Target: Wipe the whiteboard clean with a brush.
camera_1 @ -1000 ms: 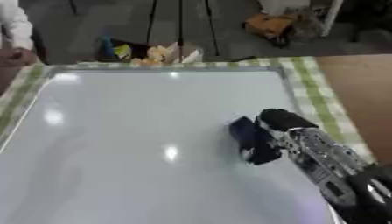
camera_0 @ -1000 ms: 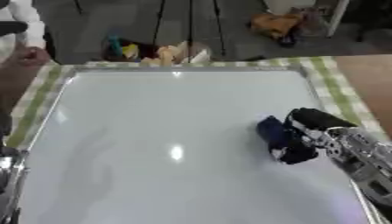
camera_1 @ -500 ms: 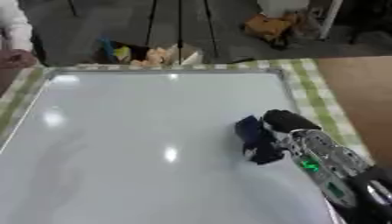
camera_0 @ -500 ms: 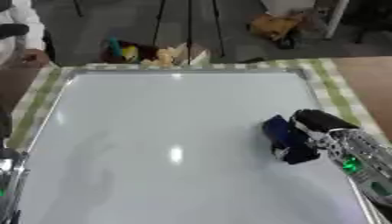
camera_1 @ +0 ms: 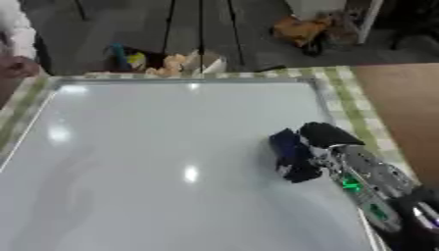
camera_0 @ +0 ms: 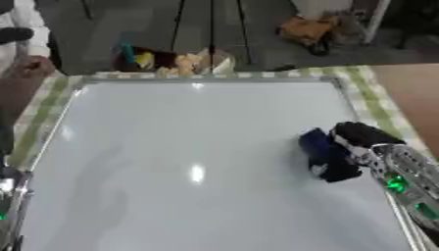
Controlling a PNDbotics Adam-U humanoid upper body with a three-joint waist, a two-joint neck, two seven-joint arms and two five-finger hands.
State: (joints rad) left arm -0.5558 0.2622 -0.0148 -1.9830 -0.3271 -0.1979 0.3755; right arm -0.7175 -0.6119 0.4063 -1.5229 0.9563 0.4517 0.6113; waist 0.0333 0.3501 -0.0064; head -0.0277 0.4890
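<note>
Mid-wipe. Right hand (camera_0: 367, 139) curled round a dark blue brush (camera_0: 326, 156), pressed flat on the whiteboard (camera_0: 188, 127) at its right side, close to the right frame edge, roughly mid-height. Left hand barely in view: a sliver of silver and black at the lower left corner (camera_0: 10, 206), fingers not visible, so can't tell open or closed. Whiteboard lying flat on a surface covered with a green checked cloth (camera_0: 374, 100), board filling most of both views. No clear pen marks visible; only a faint grey hand-shaped shadow toward the lower left of the board (camera_0: 90, 179). Bright ceiling-light reflections near board centre and top. Judged state: right portion looks clean, left and lower-left grey is a shadow, not smears. Next move probably a sweep leftward across the board with the brush kept flat against it, then a pass down into the lower-left corner. Watch-outs: the long reach across to the left, and the brush tipping onto an edge and losing contact.
</note>
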